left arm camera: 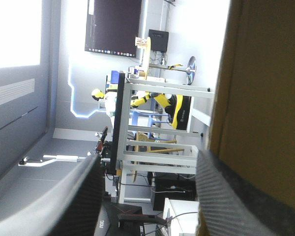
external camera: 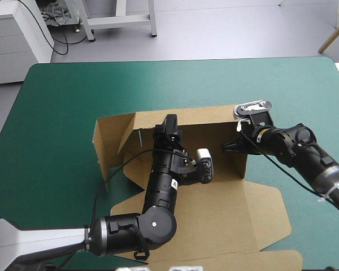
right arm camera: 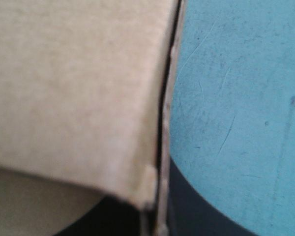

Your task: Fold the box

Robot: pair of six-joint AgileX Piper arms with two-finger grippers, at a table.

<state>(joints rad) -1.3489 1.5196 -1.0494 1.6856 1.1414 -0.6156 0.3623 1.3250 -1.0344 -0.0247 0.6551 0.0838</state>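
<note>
- On the right wall of the box, the right claw is clamped on the board: its wrist view shows the wall's thin edge running down between its two black fingers, which are all but together.
- Just beside that edge lies bare teal-green cover (the wall's outer side).
- At the top of the rear wall, the left claw points away from the robot. Its fingers stand well apart with only the room showing between them.
- Brown board stands right beside one of those fingers, outside the gap and not gripped.
- Outward from both claws, the box sits at mid-table with its rear and right walls raised and its left panel angled outward.
- Its near flaps lie flat on the cover, reaching toward the table's near edge.
</note>
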